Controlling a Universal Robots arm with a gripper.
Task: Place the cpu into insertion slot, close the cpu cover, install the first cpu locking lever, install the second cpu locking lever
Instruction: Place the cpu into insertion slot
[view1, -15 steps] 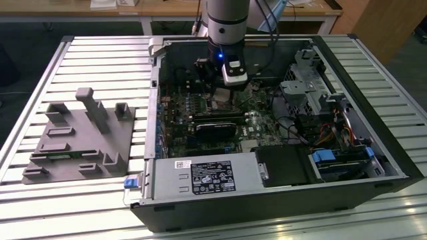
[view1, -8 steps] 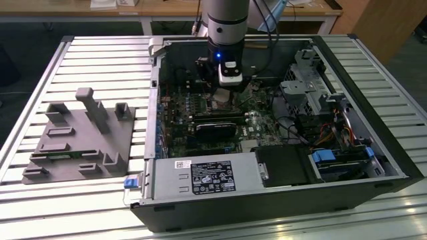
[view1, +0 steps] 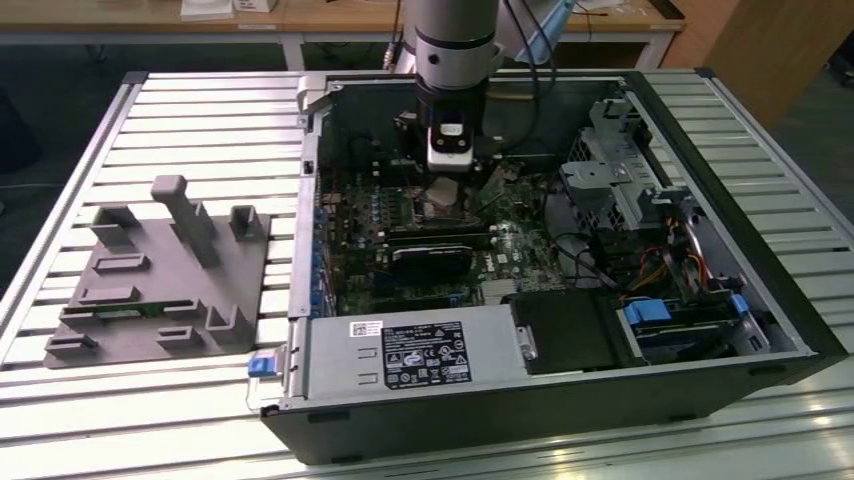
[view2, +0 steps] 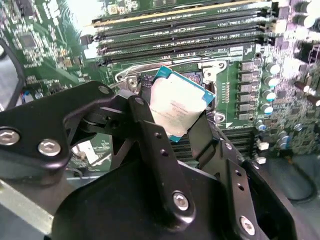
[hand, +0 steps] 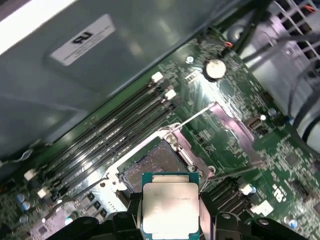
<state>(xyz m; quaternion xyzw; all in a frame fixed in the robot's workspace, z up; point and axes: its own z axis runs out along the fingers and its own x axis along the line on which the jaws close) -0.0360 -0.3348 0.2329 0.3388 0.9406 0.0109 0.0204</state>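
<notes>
My gripper (view2: 175, 119) is shut on the cpu (view2: 179, 107), a small square chip with a silvery face and a teal edge, pinched by two opposite sides between black fingers (view2: 145, 125). In the first wrist view the cpu (hand: 170, 205) hangs just short of the insertion slot (hand: 152, 167), whose dark contact field lies bare inside a metal frame. The cpu cover (hand: 230, 127) is swung open beside the slot, with a thin lever rod (hand: 192, 116) along its edge. In the exterior view the gripper (view1: 447, 185) reaches down into the open computer case over the motherboard.
Rows of long memory slots (hand: 110, 135) run close beside the slot, with the case wall (hand: 100, 60) behind them. A power supply (view1: 400, 355), a drive cage (view1: 614, 170) and cables (view1: 667, 265) crowd the case. A grey fixture (view1: 160, 270) stands on the slatted table.
</notes>
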